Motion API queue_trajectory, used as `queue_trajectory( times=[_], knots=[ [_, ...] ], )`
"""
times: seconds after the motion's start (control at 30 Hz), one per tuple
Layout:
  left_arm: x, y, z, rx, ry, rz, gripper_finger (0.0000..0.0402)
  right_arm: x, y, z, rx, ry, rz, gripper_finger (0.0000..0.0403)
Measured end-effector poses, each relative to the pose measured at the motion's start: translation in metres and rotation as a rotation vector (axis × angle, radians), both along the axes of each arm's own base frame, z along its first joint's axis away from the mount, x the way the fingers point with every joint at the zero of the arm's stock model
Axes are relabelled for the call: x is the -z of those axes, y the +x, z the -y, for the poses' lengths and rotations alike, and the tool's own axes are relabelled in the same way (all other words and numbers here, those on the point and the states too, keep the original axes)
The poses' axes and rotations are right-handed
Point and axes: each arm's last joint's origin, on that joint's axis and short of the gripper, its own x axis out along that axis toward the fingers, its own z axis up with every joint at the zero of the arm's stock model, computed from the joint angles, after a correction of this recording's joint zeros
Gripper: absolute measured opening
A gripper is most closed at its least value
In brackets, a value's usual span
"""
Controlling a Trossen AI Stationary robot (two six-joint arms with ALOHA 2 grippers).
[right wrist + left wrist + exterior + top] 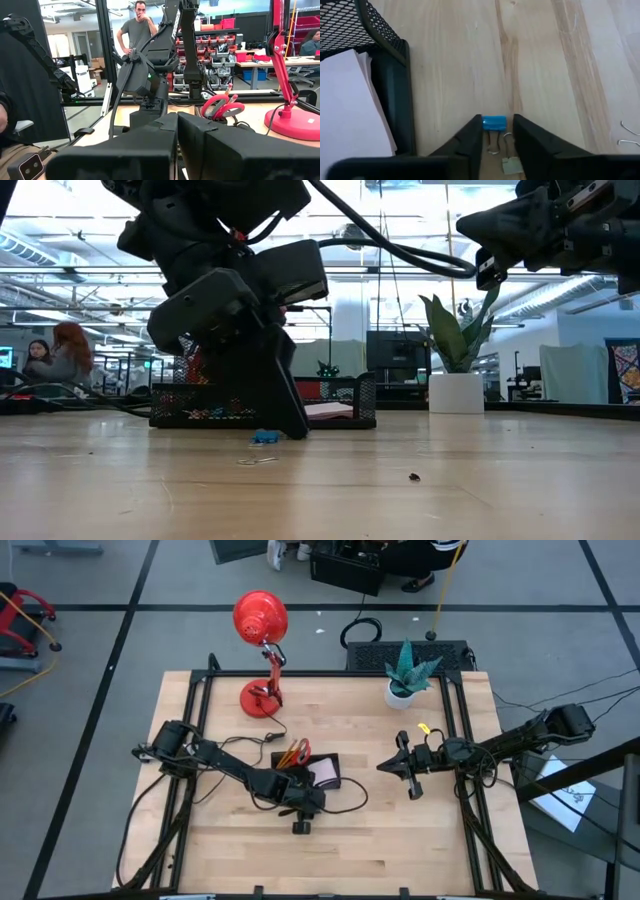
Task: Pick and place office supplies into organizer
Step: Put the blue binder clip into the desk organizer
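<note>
down on the wood table, a blue clip lies between the left gripper fingers, which stand apart around it, just near of the mesh organizer. right gripper, fingers together, hovers to the right. beyond are a red lamp, a plant and onlookers. no readable writing.

Overhead camera is looking down at a slant on my table. Low camera is sitting at tabletop level, facing 12 o'clock. Both are sharing the organizer, as are my wrist cameras.
</note>
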Motion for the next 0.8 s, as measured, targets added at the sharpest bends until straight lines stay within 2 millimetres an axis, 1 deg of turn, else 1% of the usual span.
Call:
queue_trajectory(
  times=[0.17,0.23,0.3,0.4,0.5,0.57,0.67,0.8],
  knots=[
    [0.0,-0.001,0.0,0.032,-0.007,-0.009,0.0034,0.0,0.0,0.0,0.0,0.0,0.0,0.0004],
    [0.0,-0.001,0.002,0.049,-0.002,0.001,0.0015,0.0,0.0,0.0,0.0,0.0,0.0,0.0004],
    [-0.002,0.0,0.004,0.066,-0.002,0.027,0.0014,0.0,0.0,0.0,0.0,0.0,0.0,0.0004],
    [-0.012,-0.001,0.011,0.102,0.0,0.06,0.0032,0.0,0.0,0.0,0.0,0.0,0.0,0.0004],
    [-0.033,-0.007,0.017,0.144,0.015,0.084,0.0038,0.0,0.0,0.0,0.0,-0.003,0.002,0.0004],
    [-0.059,-0.009,0.022,0.152,0.033,0.157,0.0035,0.0,0.0,0.0,0.001,-0.003,-0.001,0.0004],
    [-0.094,-0.023,0.025,0.136,0.107,0.223,0.0025,0.0,0.0,0.0,0.002,-0.001,-0.001,0.0004],
    [-0.127,-0.047,0.022,0.071,0.196,0.257,0.0019,0.0,0.0,0.0,0.002,0.003,-0.002,0.0004]
  ],
)
